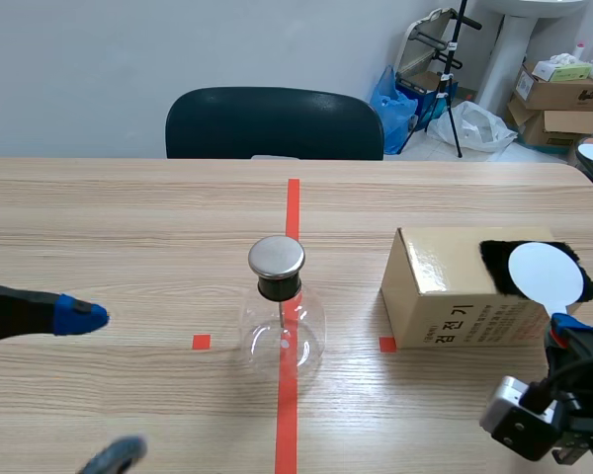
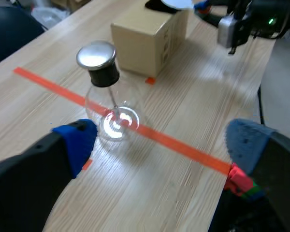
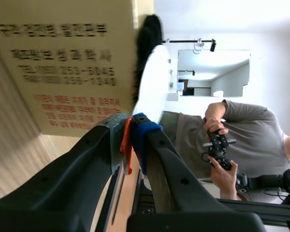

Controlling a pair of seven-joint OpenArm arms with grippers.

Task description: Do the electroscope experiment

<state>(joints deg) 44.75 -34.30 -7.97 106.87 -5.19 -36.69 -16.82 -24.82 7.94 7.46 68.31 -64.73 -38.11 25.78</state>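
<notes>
Electroscope (image 1: 282,316) stands mid-table, untouched. At three o'clock, right gripper (image 3: 128,140) pinches the handle of the white disc (image 1: 544,274) lying on black fur (image 1: 496,259). Left gripper (image 2: 162,142), nine o'clock, gapes empty. Charging seems in hand; touching the cap remains.

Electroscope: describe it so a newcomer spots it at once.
Follow the orange-red tape line down the middle of the wooden table. The electroscope stands on it, left of the cardboard box. It alone is clear glass: a round flask with a black stopper and flat metal cap.
</notes>
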